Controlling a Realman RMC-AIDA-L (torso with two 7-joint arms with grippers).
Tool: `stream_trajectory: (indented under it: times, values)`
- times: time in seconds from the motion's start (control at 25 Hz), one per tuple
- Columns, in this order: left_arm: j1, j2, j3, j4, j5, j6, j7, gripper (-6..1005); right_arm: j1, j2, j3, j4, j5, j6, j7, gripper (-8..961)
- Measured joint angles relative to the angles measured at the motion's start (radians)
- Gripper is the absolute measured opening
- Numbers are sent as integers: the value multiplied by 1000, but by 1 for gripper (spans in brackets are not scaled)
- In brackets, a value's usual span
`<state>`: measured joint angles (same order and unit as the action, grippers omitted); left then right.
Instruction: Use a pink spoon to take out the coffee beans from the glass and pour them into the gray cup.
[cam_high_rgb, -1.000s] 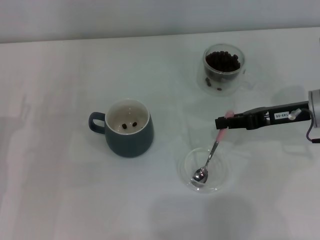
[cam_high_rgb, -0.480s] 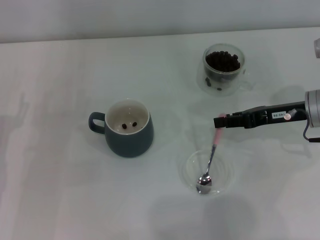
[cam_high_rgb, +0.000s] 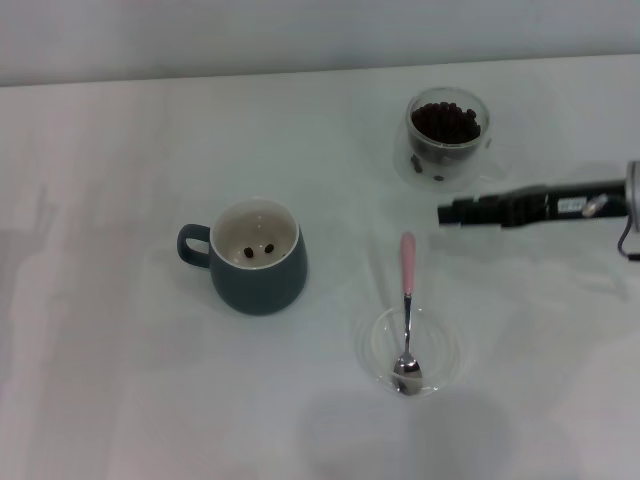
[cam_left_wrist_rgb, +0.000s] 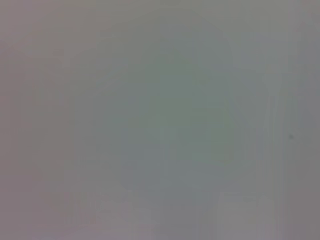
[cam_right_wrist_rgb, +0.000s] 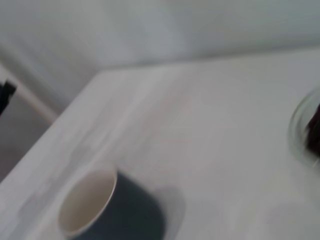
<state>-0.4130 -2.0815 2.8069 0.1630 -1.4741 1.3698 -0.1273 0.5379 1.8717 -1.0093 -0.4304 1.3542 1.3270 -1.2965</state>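
my right pincer (cam_high_rgb: 447, 212) hangs beside the glass (cam_high_rgb: 447, 140), grip unreadable; pink spoon (cam_high_rgb: 407, 308) rests in the dish (cam_high_rgb: 440, 352), freed.

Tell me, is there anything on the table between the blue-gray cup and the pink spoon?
No. In the head view, only bare white table lies between the gray cup and the pink spoon, whose bowl rests in a clear glass dish.

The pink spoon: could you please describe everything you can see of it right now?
The pink spoon is a small teaspoon with a pale pink rounded handle, thin metal neck and shiny metal bowl. It lies free, its bowl resting in the flat clear glass dish, its handle pointing out over the rim toward the far side of the table. Nothing grips it; the right gripper hangs apart, beyond the handle's end.
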Motion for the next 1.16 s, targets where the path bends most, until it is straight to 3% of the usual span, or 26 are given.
stream_trajectory:
  times: [0.12,0.2,0.32,0.4,0.48,0.6,0.8,1.16]
  values:
    - [0,0,-1,-1,0,0,0,825,-13,0,124,-12,4,4,-68,442]
    - [2,0,-2,-1,0,0,0,825,-33,14,246,-38,8,-6,-144,468]
    - [5,0,-3,-1,0,0,0,824,-62,77,456,-87,19,-80,-336,507]
    - [6,-1,-3,-1,0,0,0,824,-69,124,576,-88,65,-147,-508,596]
    - [7,-1,-3,0,-1,0,-1,824,-69,146,659,-26,177,-206,-725,685]
    - [7,-2,-3,1,-1,0,-7,823,-59,138,682,145,390,-236,-1042,740]
    - [9,-1,-3,0,-2,-4,-27,823,-56,147,685,295,677,-242,-1444,753]
    - [13,0,-3,-8,-3,-12,-55,824,-69,145,690,331,738,-231,-1481,741]
